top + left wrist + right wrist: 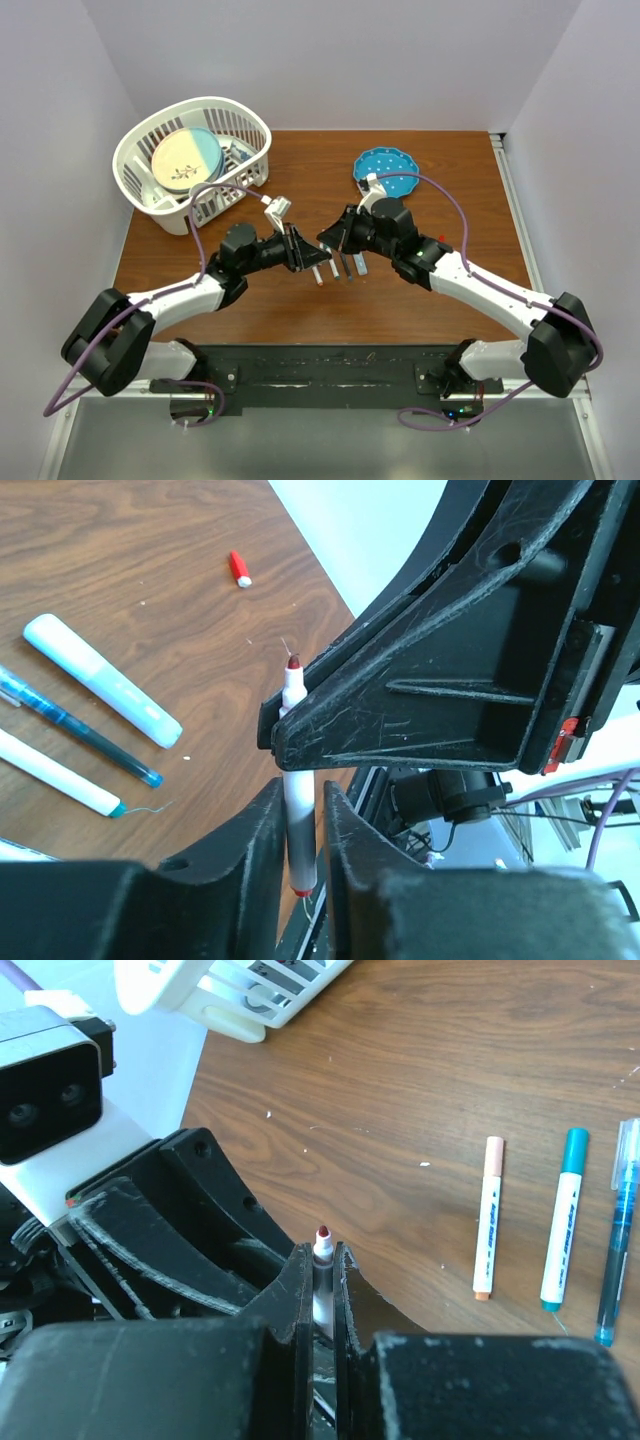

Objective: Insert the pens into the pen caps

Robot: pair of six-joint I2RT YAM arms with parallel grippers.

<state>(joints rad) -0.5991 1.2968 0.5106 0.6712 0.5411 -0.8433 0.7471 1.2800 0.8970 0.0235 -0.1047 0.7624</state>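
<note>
At the middle of the table [440, 290], the right end effector [322, 1256] is clamped on the red-tipped pen [323, 1290]. The left end effector [301, 792] flanks the pen's barrel; whether it grips is unclear. A red cap [239, 568] lies apart, to the right.

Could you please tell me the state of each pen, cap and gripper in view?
red pen, uncapped, tip bare.
red cap, loose on the table.
right gripper, shut on the red pen.
left gripper, fingers around the same pen; grip unclear.
salmon pen, capped, lying flat.
teal pen, capped, lying flat.
blue pen, lying flat.
light blue pen, lying flat.
</note>
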